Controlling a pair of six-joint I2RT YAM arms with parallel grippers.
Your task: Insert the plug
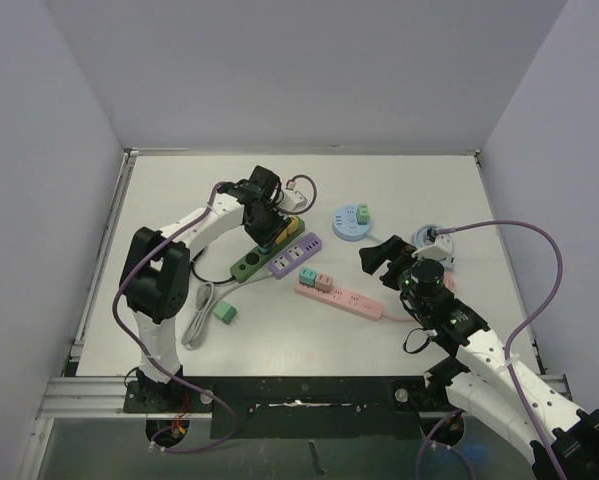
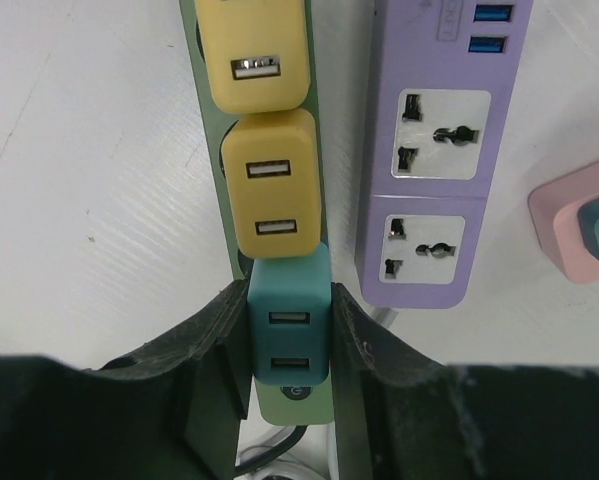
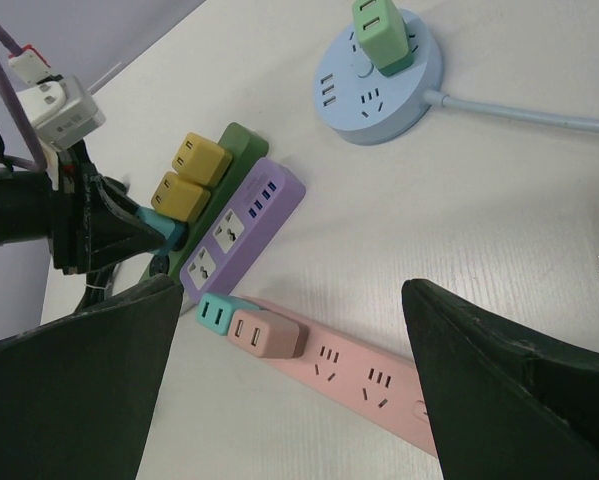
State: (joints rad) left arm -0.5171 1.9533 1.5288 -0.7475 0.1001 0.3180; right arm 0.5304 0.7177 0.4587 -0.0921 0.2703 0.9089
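Note:
My left gripper [image 2: 289, 335] is shut on a teal USB plug [image 2: 289, 325], which sits on the green power strip [image 2: 297, 405] below two yellow plugs [image 2: 269, 185]. The top view shows this gripper [image 1: 269, 232] over the green strip [image 1: 249, 262]. In the right wrist view the teal plug [image 3: 159, 228] shows between the left fingers. My right gripper [image 3: 289, 380] is open and empty above the pink power strip [image 3: 369, 375], which carries a teal plug [image 3: 216, 313] and a pink plug [image 3: 266, 334]. It also shows in the top view [image 1: 387, 258].
A purple power strip [image 1: 295, 255] lies beside the green one. A round blue socket hub [image 1: 351, 222] holds a green plug. A loose green plug with a grey cable [image 1: 224, 315] lies front left. The blue hub's coiled cable lies at the right.

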